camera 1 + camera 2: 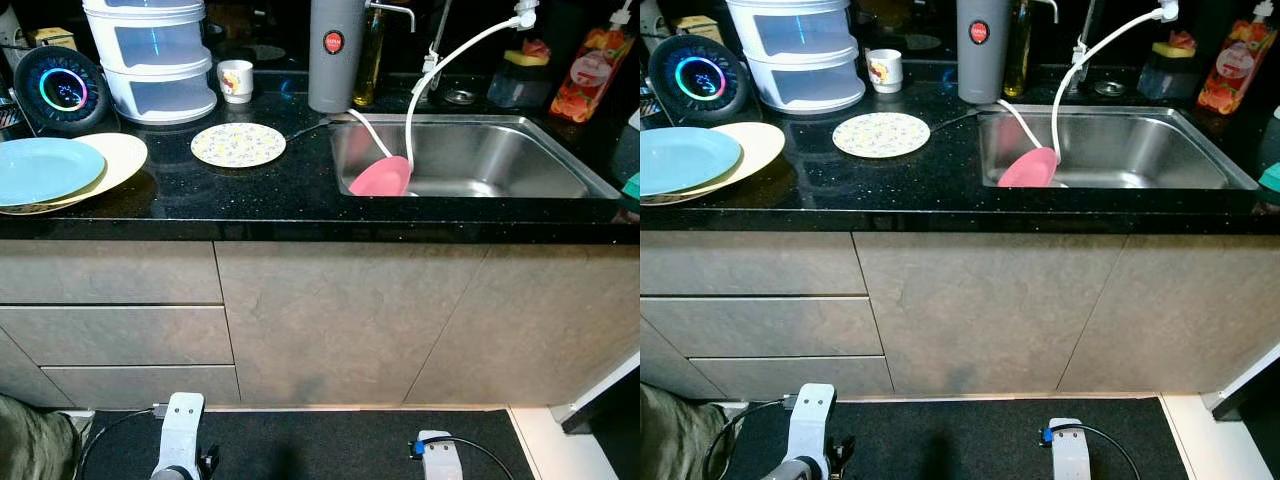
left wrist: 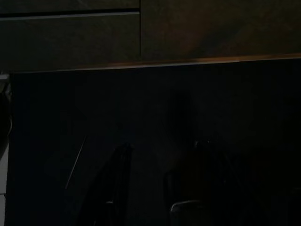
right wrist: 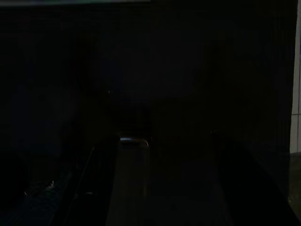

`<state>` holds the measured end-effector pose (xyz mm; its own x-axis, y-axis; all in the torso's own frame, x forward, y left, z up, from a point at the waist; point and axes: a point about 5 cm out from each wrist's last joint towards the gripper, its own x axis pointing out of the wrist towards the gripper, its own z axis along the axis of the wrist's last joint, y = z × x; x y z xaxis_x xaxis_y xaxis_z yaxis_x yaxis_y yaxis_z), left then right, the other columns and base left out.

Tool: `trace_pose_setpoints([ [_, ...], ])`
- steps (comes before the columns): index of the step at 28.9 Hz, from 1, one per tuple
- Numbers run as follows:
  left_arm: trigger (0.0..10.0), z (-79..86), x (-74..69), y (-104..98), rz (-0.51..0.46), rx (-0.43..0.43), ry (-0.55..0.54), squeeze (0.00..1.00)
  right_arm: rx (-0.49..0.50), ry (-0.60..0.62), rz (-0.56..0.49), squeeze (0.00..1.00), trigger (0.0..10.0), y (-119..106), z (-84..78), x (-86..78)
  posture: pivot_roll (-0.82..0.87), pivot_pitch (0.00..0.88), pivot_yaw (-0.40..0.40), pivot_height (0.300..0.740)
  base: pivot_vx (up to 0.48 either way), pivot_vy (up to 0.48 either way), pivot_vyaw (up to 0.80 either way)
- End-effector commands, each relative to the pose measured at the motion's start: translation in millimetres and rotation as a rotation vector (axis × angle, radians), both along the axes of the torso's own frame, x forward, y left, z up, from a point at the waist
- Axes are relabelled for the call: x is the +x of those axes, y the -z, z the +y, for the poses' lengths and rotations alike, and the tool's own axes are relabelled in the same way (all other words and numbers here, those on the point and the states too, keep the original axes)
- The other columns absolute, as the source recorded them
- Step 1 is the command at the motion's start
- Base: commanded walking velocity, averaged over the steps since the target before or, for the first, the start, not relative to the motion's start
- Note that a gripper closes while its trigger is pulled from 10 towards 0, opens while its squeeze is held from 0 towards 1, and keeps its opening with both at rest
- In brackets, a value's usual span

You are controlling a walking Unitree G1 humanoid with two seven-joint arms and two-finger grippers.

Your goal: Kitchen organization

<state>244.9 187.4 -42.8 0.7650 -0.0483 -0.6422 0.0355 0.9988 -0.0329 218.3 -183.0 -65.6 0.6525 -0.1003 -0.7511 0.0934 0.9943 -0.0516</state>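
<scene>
While the left arm hangs idle and the right arm moves low before the grey cabinet fronts (image 1: 330, 320), finger state cannot be told. On the black speckled stone countertop (image 1: 270, 190) are set a round floral plate (image 1: 238, 144), a light blue plate (image 1: 45, 168) stacked on a cream plate (image 1: 122, 155), and a white tiered container (image 1: 155, 60). A pink round plate (image 1: 381, 177) leans inside the stainless steel sink (image 1: 480, 155).

A round black clock (image 1: 65, 90) with a glowing ring stood at the back left of the black counter (image 1: 300, 205), beside a white stack of drawers (image 1: 152, 55). A grey canister (image 1: 335, 52) stood behind the sink's (image 1: 480, 150) left corner, and a white hose (image 1: 450, 60) curved down into the basin. Grey cabinet fronts (image 1: 330, 320) ran below, above a dark floor mat (image 1: 320, 445).
</scene>
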Motion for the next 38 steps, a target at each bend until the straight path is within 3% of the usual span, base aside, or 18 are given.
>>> trace_pose_setpoints([
  [1, 10.0, 0.3, -5.2, 4, 0.020, 0.003, -0.001, 0.00, 0.002, 0.009, -0.011, 0.00, 10.0, -2, 2.7, 3.3, 0.01, 0.124, -0.007, 0.740, 0.000, 0.000, 0.00],
  [6, 10.0, -4.6, 1.8, -1, -0.007, -0.012, -0.002, 0.00, -0.011, 0.029, -0.035, 0.00, 10.0, -14, 1.0, 24.0, 0.02, 0.123, -0.009, 0.740, 0.000, 0.000, 0.00],
  [8, 10.0, -8.0, 8.5, -5, -0.016, -0.013, 0.018, 0.00, -0.022, 0.014, -0.086, 0.00, 10.0, -26, 5.6, 40.1, 0.00, 0.128, 0.005, 0.740, 0.000, 0.000, 0.00],
  [13, 10.0, -15.1, 23.2, -16, -0.070, -0.037, 0.027, 0.00, 0.032, -0.003, -0.184, 0.00, 10.0, -41, 18.8, 59.8, 0.02, 0.130, -0.022, 0.740, 0.000, 0.000, 0.00],
  [20, 10.0, -15.5, 27.2, -21, -0.102, -0.059, 0.043, 0.00, 0.039, -0.065, -0.171, 0.00, 10.0, -43, 41.4, 62.9, 0.01, 0.137, -0.016, 0.740, 0.000, 0.000, 0.00],
  [26, 10.0, -14.3, 23.7, -19, -0.105, -0.077, 0.011, 0.00, 0.038, -0.068, -0.187, 0.00, 10.0, -46, 43.1, 66.6, 0.03, 0.137, -0.031, 0.740, 0.000, 0.000, 0.00],
  [30, 10.0, -9.6, 36.8, -31, -0.152, -0.093, -0.011, 0.00, 0.060, -0.052, -0.257, 0.00, 10.0, -65, 47.0, 86.3, 0.01, 0.140, -0.019, 0.740, 0.000, 0.000, 0.00],
  [34, 10.0, -10.3, 48.1, -41, -0.191, -0.137, -0.064, 0.00, 0.091, -0.066, -0.267, 0.00, 10.0, -68, 56.6, 89.5, 0.02, 0.135, -0.021, 0.740, 0.000, 0.000, 0.00],
  [38, 10.0, -17.5, 39.7, -32, -0.144, -0.135, -0.057, 0.00, 0.119, -0.042, -0.233, 0.00, 10.0, -63, 57.5, 84.5, 0.02, 0.138, -0.014, 0.740, 0.000, 0.000, 0.00],
])
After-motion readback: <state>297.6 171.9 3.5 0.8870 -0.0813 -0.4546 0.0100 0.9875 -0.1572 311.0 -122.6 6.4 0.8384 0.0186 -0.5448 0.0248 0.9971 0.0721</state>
